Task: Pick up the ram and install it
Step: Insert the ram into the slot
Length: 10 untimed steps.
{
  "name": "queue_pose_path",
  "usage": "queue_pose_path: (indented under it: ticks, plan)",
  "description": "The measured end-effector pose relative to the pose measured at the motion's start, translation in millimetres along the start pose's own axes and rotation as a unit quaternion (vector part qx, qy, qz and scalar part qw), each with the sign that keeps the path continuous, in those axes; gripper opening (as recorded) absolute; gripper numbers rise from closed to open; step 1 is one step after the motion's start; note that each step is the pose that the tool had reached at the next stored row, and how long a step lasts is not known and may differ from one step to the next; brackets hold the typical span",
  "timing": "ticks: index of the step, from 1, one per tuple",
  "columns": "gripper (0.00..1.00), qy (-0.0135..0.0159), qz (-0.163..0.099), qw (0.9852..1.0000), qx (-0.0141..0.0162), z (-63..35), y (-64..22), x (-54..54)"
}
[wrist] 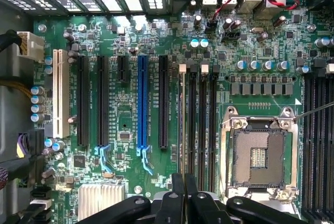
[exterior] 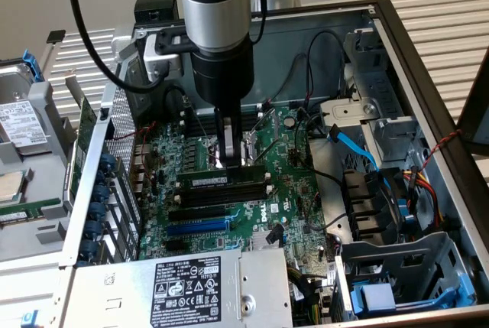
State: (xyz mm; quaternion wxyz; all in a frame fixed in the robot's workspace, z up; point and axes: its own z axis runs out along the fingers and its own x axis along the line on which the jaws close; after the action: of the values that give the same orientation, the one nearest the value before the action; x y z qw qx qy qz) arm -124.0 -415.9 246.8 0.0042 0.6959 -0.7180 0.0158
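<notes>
Gripper [exterior: 229,157] with its fingers closed on the ram, lowered over the motherboard [exterior: 286,190]. The ram [exterior: 208,181] stands on edge at the DIMM slot farthest from the CPU socket [exterior: 258,141] in that bank. In the exterior view it lies between the fingertips. Its long axis runs 9 to 3 o'clock, parallel to the empty black slots [exterior: 221,196].
</notes>
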Motion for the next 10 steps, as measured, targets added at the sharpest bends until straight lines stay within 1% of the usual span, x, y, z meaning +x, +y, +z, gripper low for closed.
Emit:
queue_pose_path:
  ticks: [1, 4, 6, 10]
  plan:
    - [0.12, -0.0007, 0.000, 1.0000, 0.0000, 0.1, 0.0, 0.2]
    - [0.12, -0.0051, 0.000, 1.0000, -0.0002, 0.4, 0.0, 1.0]
    - [0.12, -0.0056, 0.000, 1.0000, -0.0001, 0.5, 0.0, 1.7]
    - [0.12, -0.0056, 0.000, 1.0000, -0.0002, 1.3, -0.1, 2.3]
